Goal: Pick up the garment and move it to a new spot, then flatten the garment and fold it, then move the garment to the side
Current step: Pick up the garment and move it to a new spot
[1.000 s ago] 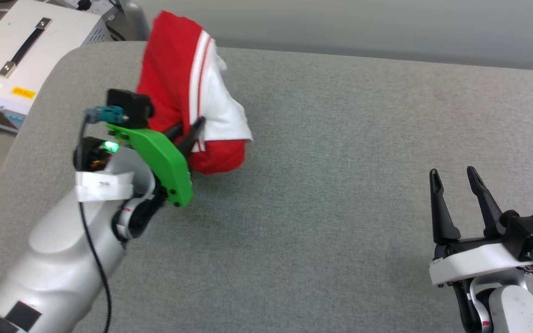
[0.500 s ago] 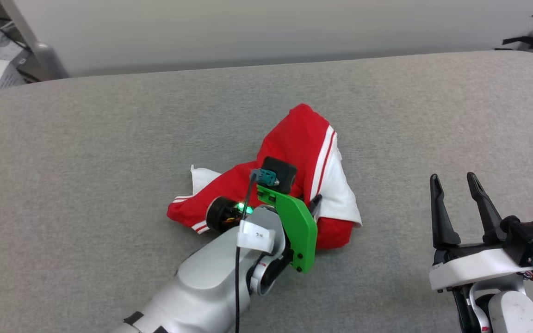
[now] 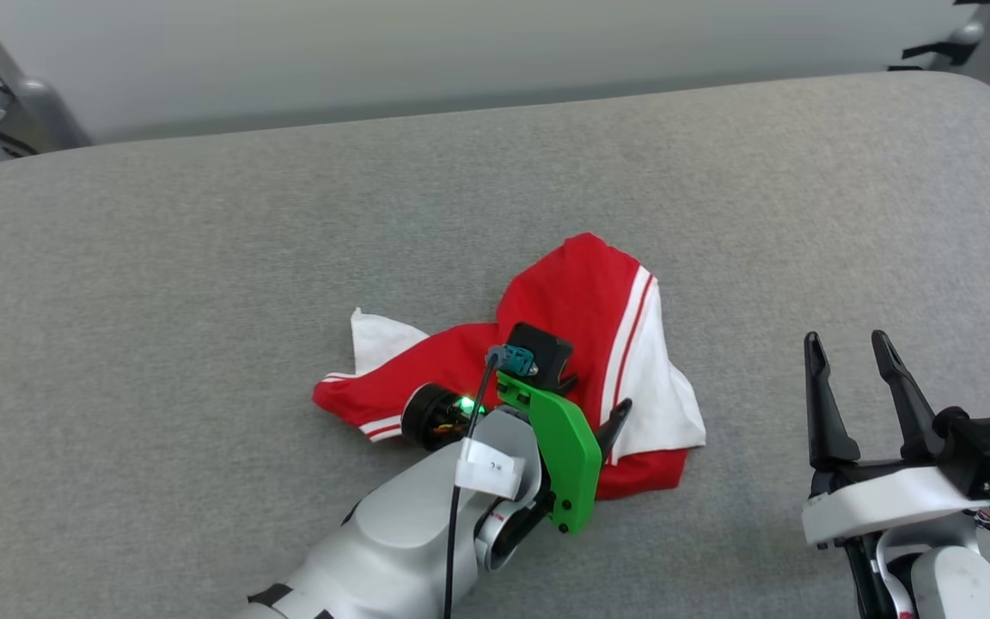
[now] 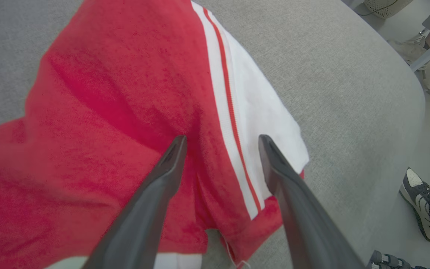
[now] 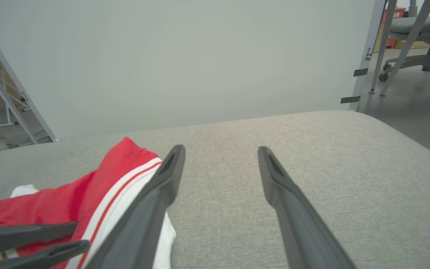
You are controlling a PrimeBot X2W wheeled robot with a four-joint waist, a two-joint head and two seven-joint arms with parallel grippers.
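Grey fabric-covered surface (image 3: pixel 203 258): crumpled red jersey garment with white striped sleeves (image 3: pixel 577 292) is now set down beneath left pincer (image 4: pixel 221 139), lately released, fingers parted. Well aside, right pincer (image 3: pixel 846 340) is held agape, empty. Flattening is judged due.

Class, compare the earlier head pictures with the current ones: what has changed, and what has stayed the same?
The left gripper carried the garment from the far left corner of the table to its middle, laid it down crumpled and opened. The right gripper stayed open and idle.
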